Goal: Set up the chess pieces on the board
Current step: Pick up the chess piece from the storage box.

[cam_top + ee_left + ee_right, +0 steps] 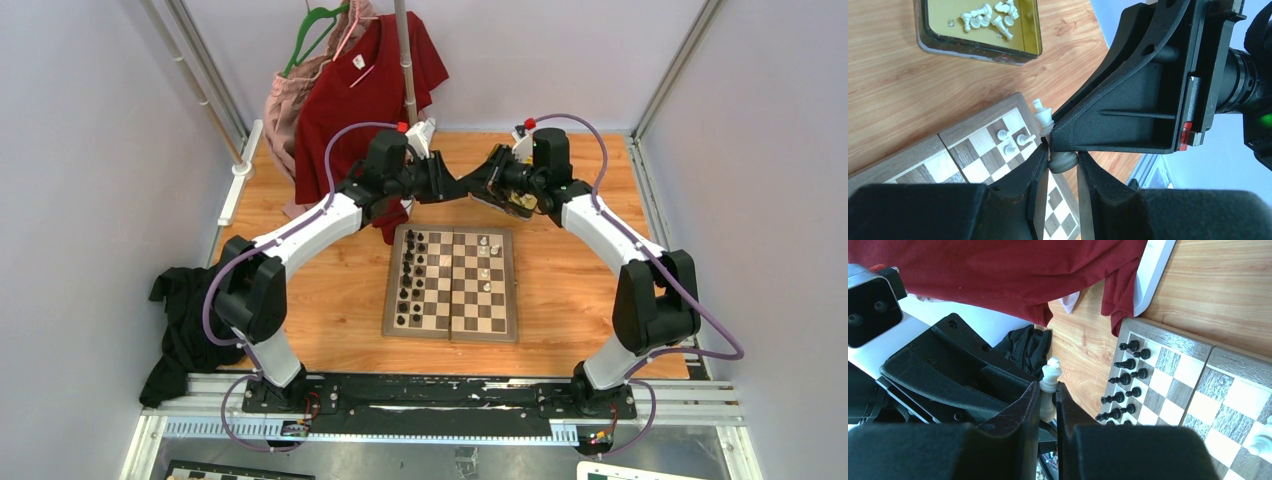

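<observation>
Several chess pieces point(985, 15) in gold tin point(1034, 35); left tool point(1062, 157), right tool point(1048, 387) tight on one king point(1050, 372).

Both arms point(310, 225) have white links, black joints and looping purple cables point(583, 122).

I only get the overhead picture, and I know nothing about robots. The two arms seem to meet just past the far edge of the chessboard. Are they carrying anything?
Observer: Yes. The right wrist camera shows the right gripper clamped on a white chess piece, which stands upright between its fingers.
Operator: And the other arm?
Observer: In the left wrist camera the left gripper grips that same piece by its base, so both hold it at once.
Operator: Where do the white ones come from?
Observer: That camera also shows a gold tin lying apart from the board, with several white pieces loose inside it.
</observation>
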Robot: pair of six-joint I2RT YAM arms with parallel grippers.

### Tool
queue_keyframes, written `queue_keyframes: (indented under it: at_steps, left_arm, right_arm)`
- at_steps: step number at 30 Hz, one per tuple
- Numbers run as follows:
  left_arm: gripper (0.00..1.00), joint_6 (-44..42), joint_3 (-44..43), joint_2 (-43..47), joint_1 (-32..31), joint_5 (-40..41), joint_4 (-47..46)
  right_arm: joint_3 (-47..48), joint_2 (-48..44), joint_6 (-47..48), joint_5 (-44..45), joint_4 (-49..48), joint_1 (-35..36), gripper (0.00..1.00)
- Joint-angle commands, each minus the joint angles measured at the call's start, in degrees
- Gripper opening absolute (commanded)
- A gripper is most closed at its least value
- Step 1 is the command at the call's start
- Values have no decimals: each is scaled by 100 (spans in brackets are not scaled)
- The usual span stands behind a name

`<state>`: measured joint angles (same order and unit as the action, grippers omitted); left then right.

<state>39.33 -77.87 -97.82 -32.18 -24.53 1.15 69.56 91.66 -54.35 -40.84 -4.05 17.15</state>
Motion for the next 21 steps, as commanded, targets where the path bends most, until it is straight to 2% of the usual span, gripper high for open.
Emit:
queue_keyframes:
  at_steps: [1, 12, 21]
  left_arm:
    - [19, -155, 8, 214, 234, 3, -563]
    - [18, -517, -69, 160, 282, -204, -207]
    - [17, -930, -232, 126, 292, -380, 277]
  right_arm:
    - [47, -113, 310, -193, 636, 149, 10]
    - [193, -87, 416, -196, 772, 150, 29]
    - [290, -101, 492, -188, 913, 131, 32]
